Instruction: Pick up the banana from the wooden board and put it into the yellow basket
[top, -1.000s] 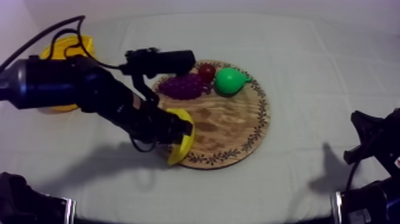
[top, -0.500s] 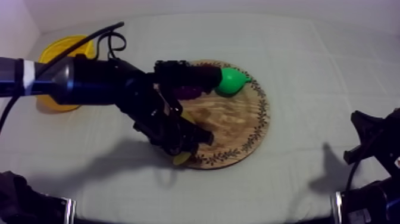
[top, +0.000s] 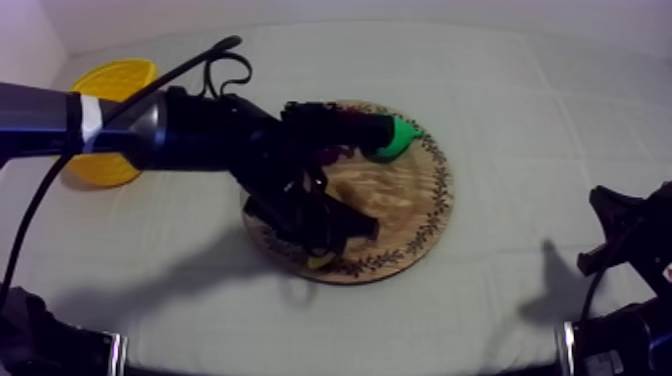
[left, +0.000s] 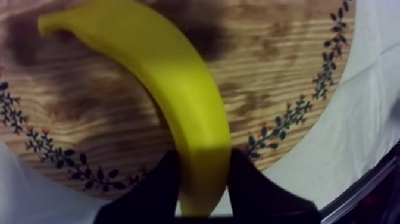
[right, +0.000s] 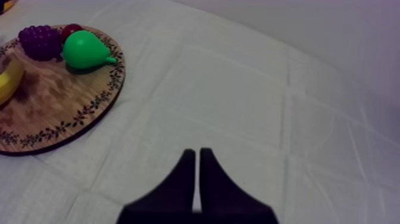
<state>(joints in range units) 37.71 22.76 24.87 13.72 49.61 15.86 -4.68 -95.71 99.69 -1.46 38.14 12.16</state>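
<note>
The yellow banana (left: 184, 89) lies curved on the round wooden board (left: 280, 59), near its patterned rim. My left gripper (left: 202, 184) is closing on the banana's near end, one black finger at each side. From above, the left arm reaches over the board (top: 420, 200) and its gripper (top: 325, 245) hides the banana except a yellow sliver (top: 318, 262). The yellow basket (top: 115, 75) stands at the far left, partly behind the arm. Shut on nothing, my right gripper (right: 197, 161) hangs over bare cloth, well right of the board (right: 59, 113) and banana (right: 9, 80).
A green pear (top: 405, 135) lies at the board's far side. Beside the pear (right: 86, 49) are purple grapes (right: 40, 40) and a small red fruit (right: 71, 28). The right arm (top: 630, 240) rests at the lower right edge.
My left arm has swung right and farther over the board, and now covers the banana and grapes from above. The right arm has not moved.
</note>
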